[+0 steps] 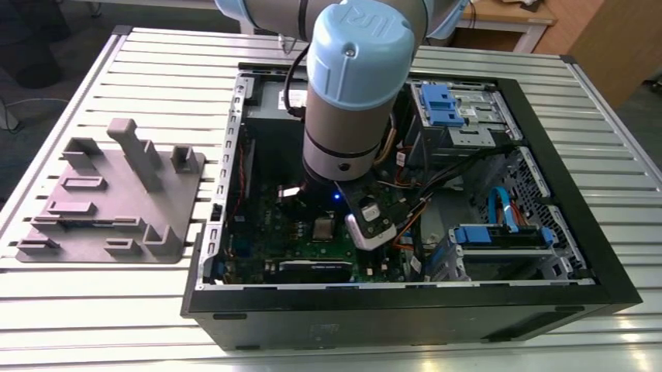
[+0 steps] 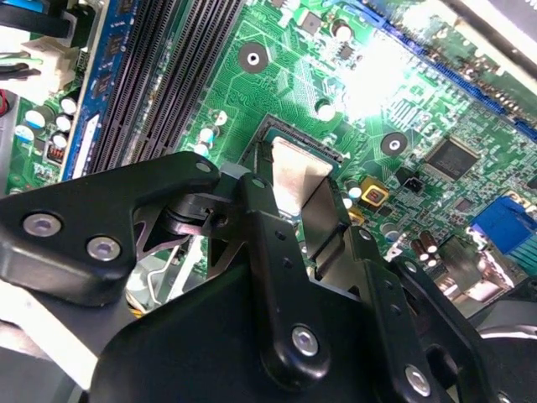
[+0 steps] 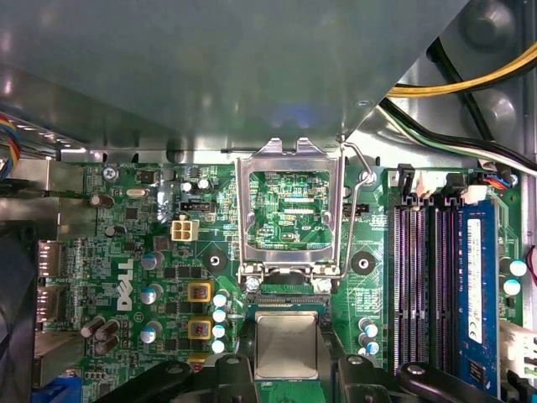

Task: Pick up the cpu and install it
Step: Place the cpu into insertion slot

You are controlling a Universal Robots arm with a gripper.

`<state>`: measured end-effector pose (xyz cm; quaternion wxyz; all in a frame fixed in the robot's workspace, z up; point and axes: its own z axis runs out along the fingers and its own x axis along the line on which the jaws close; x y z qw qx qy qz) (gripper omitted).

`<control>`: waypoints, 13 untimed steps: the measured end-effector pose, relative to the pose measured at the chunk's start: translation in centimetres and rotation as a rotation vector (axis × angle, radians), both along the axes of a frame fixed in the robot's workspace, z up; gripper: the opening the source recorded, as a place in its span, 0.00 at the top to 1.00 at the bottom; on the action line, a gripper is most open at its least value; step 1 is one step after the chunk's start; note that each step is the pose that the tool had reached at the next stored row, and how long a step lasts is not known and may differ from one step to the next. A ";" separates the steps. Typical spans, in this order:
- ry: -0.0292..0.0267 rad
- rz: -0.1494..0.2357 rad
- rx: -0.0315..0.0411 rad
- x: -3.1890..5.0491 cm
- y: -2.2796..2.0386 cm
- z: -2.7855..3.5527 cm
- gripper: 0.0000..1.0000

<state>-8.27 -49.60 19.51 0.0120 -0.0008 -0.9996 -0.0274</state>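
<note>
Your gripper (image 3: 288,369), jaws clenched on the cpu (image 3: 287,342), hangs at eight o'clock from the case's (image 1: 414,314) middle in the exterior view; keep it level and square, seemingly just above the socket (image 3: 288,300).

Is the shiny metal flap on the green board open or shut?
Open. The socket frame stands flipped up, and the cpu beside it is uncovered.

1. A computer case (image 1: 414,298) lies open on the table (image 1: 104,325).
2. A moulded holder (image 1: 114,198) sits beside it, toward the table's edge at the exterior view's left.
3. Inside the case, on the motherboard (image 3: 126,243), the cpu (image 3: 287,342) lies just beside the raised socket frame (image 3: 289,153).
</note>
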 end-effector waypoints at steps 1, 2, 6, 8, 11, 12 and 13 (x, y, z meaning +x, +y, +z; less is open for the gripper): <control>-0.0001 0.000 0.0002 0.00 0.00 -0.02 0.61; 0.0000 0.000 0.0001 0.00 -0.03 -0.02 0.61; 0.0000 0.001 0.0000 0.08 -0.05 -0.06 0.61; 0.0000 0.001 -0.0001 0.08 -0.05 -0.06 0.61; 0.0001 0.001 0.0000 0.08 -0.05 -0.22 0.61; 0.0001 0.001 -0.0001 0.08 -0.05 -0.22 0.61; 0.0001 0.001 -0.0003 0.08 -0.05 -0.22 0.61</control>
